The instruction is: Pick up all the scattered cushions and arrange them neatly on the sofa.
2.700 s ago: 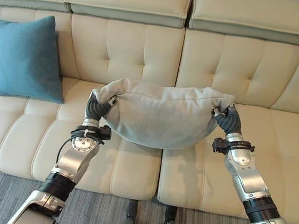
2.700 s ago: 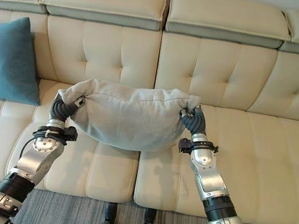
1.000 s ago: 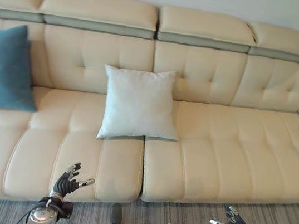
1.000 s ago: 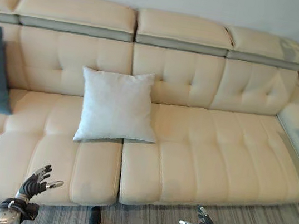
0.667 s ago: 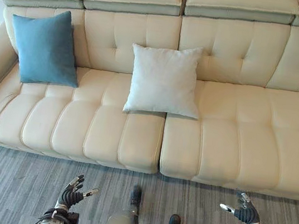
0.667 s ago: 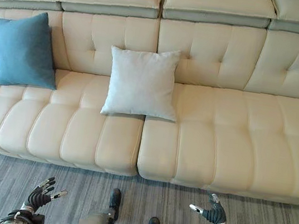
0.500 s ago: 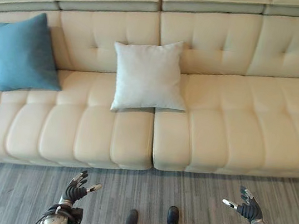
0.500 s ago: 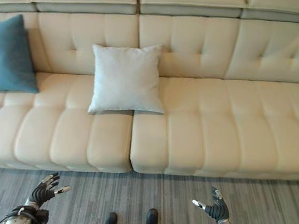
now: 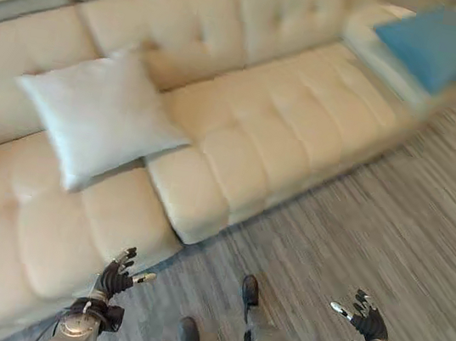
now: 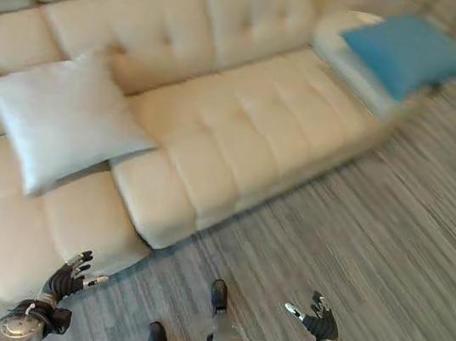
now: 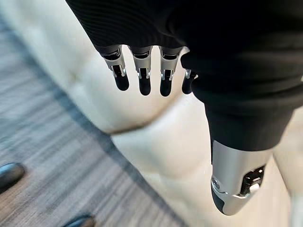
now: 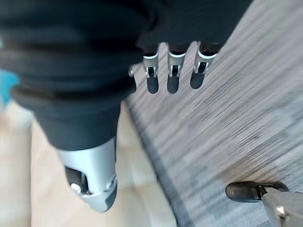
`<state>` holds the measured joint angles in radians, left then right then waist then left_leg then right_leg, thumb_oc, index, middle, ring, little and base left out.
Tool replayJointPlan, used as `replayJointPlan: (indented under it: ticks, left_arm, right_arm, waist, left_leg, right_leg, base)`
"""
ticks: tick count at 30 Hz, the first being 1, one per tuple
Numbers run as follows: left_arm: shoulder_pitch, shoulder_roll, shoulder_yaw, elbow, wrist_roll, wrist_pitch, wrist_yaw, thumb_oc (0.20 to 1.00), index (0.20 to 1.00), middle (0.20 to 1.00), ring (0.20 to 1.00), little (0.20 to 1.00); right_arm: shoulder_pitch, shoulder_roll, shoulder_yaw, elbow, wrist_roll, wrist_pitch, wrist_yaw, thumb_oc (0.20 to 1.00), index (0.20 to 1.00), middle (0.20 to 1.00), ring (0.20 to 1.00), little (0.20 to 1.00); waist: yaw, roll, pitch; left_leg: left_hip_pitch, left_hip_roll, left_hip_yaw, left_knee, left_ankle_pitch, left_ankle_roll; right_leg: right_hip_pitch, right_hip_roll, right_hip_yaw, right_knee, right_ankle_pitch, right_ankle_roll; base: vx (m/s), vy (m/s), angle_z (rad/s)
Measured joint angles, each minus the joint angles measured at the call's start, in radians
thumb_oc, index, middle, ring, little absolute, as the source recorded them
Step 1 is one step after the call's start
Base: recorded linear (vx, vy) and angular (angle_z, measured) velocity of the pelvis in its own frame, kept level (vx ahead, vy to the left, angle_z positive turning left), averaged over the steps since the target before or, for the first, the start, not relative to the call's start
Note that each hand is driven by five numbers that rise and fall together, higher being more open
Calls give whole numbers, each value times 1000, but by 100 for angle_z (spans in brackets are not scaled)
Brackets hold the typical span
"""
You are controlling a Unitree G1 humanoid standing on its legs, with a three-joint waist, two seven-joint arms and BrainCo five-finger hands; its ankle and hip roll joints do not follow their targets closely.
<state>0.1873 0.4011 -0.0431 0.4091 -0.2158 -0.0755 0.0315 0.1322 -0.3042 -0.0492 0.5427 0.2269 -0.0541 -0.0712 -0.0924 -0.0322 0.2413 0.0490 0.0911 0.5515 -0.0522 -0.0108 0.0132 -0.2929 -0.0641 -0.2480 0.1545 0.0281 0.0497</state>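
Both hands are empty with fingers spread, the left hand (image 9: pixel 115 278) low by the sofa (image 9: pixel 239 151) front and the right hand (image 9: pixel 368 322) over the floor. The pale grey cushion (image 9: pixel 99 117) leans against the backrest, so the step looks like going for the blue cushion (image 9: pixel 441 35) at the sofa's far end, well apart from both hands. That calls for walking closer; the blue cushion is blurred and what it lies on is hard to make out.

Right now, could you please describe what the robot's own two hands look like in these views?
Each hand has silver fingers with dark tips and a separate silver thumb. A dark ribbed cover wraps the back of the hand and the wrist. The left hand and the right hand look alike; below each cover a black band meets a silver-grey forearm. No markings are readable.
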Motion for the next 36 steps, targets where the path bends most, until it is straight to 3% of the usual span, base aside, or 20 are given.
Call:
replayJointPlan:
  ticks: [2,3,4,5,7,9,11,12,13,15,17,22,25,28,29,30,31,33,34,36]
  left_arm:
    - [25,-6,21,-1,0,-2,7,1000,1000,1000,1000,1000]
    - [42,2,14,3,0,1,8,1000,1000,1000,1000,1000]
    - [54,6,14,3,0,1,8,1000,1000,1000,1000,1000]
    - [43,-17,15,44,1,7,7,1000,1000,1000,1000,1000]
    - [26,-50,-1,46,1,11,-7,1000,1000,1000,1000,1000]
    - [9,-81,0,46,0,15,-10,1000,1000,1000,1000,1000]
    - [11,-91,-4,38,0,15,-10,1000,1000,1000,1000,1000]
    - [1,-97,-6,38,-1,10,-9,1000,1000,1000,1000,1000]
    - [5,-98,-7,33,0,7,-10,1000,1000,1000,1000,1000]
    - [7,-97,-31,38,1,9,-11,1000,1000,1000,1000,1000]
    - [8,-104,-35,41,1,10,-11,1000,1000,1000,1000,1000]
    - [17,-111,-32,66,1,18,-10,1000,1000,1000,1000,1000]
    - [63,-112,-24,68,1,21,-11,1000,1000,1000,1000,1000]
    - [52,-86,-27,64,1,21,-10,1000,1000,1000,1000,1000]
    - [19,-74,-34,73,2,25,-8,1000,1000,1000,1000,1000]
    - [0,-55,-39,77,3,25,-4,1000,1000,1000,1000,1000]
    - [-6,-45,-41,79,6,21,4,1000,1000,1000,1000,1000]
    - [-8,-39,-31,51,13,8,10,1000,1000,1000,1000,1000]
    - [-4,-44,-29,55,22,9,11,1000,1000,1000,1000,1000]
    - [4,-47,-30,80,24,12,11,1000,1000,1000,1000,1000]
  right_arm:
    - [-13,10,14,-1,-2,1,-9,1000,1000,1000,1000,1000]
    - [10,19,31,-22,-2,-3,-8,1000,1000,1000,1000,1000]
    - [24,18,33,-38,-2,-5,-8,1000,1000,1000,1000,1000]
    - [11,19,32,-35,-2,0,-11,1000,1000,1000,1000,1000]
    - [20,6,35,-38,-2,-1,-10,1000,1000,1000,1000,1000]
    - [38,-3,38,-32,-2,12,-12,1000,1000,1000,1000,1000]
    - [40,-13,37,-37,-2,17,-16,1000,1000,1000,1000,1000]
    - [37,-18,33,-45,-2,17,-17,1000,1000,1000,1000,1000]
    - [31,-25,36,-54,-2,15,-16,1000,1000,1000,1000,1000]
    - [18,-34,40,-56,-2,13,-17,1000,1000,1000,1000,1000]
    - [21,-34,50,-34,-2,12,-26,1000,1000,1000,1000,1000]
    - [38,-33,44,-28,-1,15,-36,1000,1000,1000,1000,1000]
    - [44,-30,45,-47,-2,12,-27,1000,1000,1000,1000,1000]
    - [70,-12,79,-47,-2,12,-24,1000,1000,1000,1000,1000]
    - [51,1,89,-69,-2,13,-24,1000,1000,1000,1000,1000]
    - [23,30,91,-104,-2,10,-12,1000,1000,1000,1000,1000]
    - [20,38,116,-111,-2,8,-7,1000,1000,1000,1000,1000]
    - [15,30,138,-111,-10,13,-3,1000,1000,1000,1000,1000]
    - [7,28,137,-108,-11,14,-2,1000,1000,1000,1000,1000]
    - [3,27,137,-109,-11,16,-2,1000,1000,1000,1000,1000]
  waist:
    - [30,18,0]
    - [39,-24,-31]
    - [39,-36,-47]
    - [47,-24,-41]
    - [15,-8,-42]
    - [12,-2,-35]
    - [14,-3,-31]
    - [29,-12,-28]
    - [48,-12,-27]
    - [58,11,-16]
    - [77,24,-15]
    - [109,45,-22]
    - [131,40,-43]
    - [116,-37,-91]
    - [108,-49,-76]
    - [118,-44,-43]
    - [99,-26,-41]
    - [97,-9,-34]
    - [95,2,-27]
    - [92,-2,-22]
  left_leg:
    - [46,50,116,-4,2,-39]
    - [63,52,76,34,-26,-32]
    - [68,47,48,55,-66,-64]
    - [72,76,35,111,-85,-92]
    - [37,116,-53,227,-73,-94]
    - [-41,168,-142,486,-61,-79]
    - [-127,146,-275,630,-89,-113]
    - [-180,65,-368,594,-124,-101]
    - [-218,24,-372,537,-127,-97]
    - [-309,-21,-377,388,-103,-78]
    - [-349,-61,-426,138,-38,-96]
    - [-409,-78,-435,80,26,-86]
    - [-344,-93,-483,80,70,-25]
    - [-287,-147,-455,119,158,60]
    - [-256,-156,-439,134,84,74]
    - [-191,-157,-415,131,52,81]
    - [-130,-167,-417,112,22,94]
    - [-83,-174,-435,104,-26,101]
    - [-55,-173,-449,98,-39,86]
    - [4,-184,-473,96,-73,74]
  right_leg:
    - [26,-40,-239,97,-64,-31]
    - [56,-71,-220,101,-76,-22]
    - [72,-84,-190,90,-81,-10]
    - [86,-55,-159,86,-60,-64]
    - [91,-23,-118,86,-87,-76]
    - [134,-5,-77,71,-83,-121]
    - [203,18,-33,12,-87,-134]
    - [223,17,7,-30,-62,-136]
    - [232,23,42,-57,-70,-125]
    - [293,56,65,-133,-48,-117]
    - [327,83,82,-176,-43,-134]
    - [423,131,172,-192,-110,-151]
    - [458,123,264,-153,-170,-99]
    - [404,47,277,94,-279,29]
    - [288,28,274,379,-273,83]
    - [83,-34,209,790,-165,165]
    - [-34,-95,140,868,-182,97]
    - [-153,-138,55,628,-200,72]
    - [-168,-118,25,361,-170,53]
    - [-172,-82,30,89,-114,50]
  base:
    - [116,-143,-193]
    - [195,-197,-186]
    - [253,-274,-189]
    - [283,-301,-111]
    - [292,-306,-80]
    - [275,-175,-62]
    - [270,-80,-66]
    - [240,-46,-95]
    - [334,-33,-90]
    - [379,-3,-62]
    - [336,-7,-65]
    - [528,127,-62]
    - [320,114,-95]
    - [452,244,-49]
    - [420,222,-72]
    - [441,153,-63]
    - [484,100,-47]
    - [479,10,15]
    - [443,-65,38]
    - [663,-169,49]
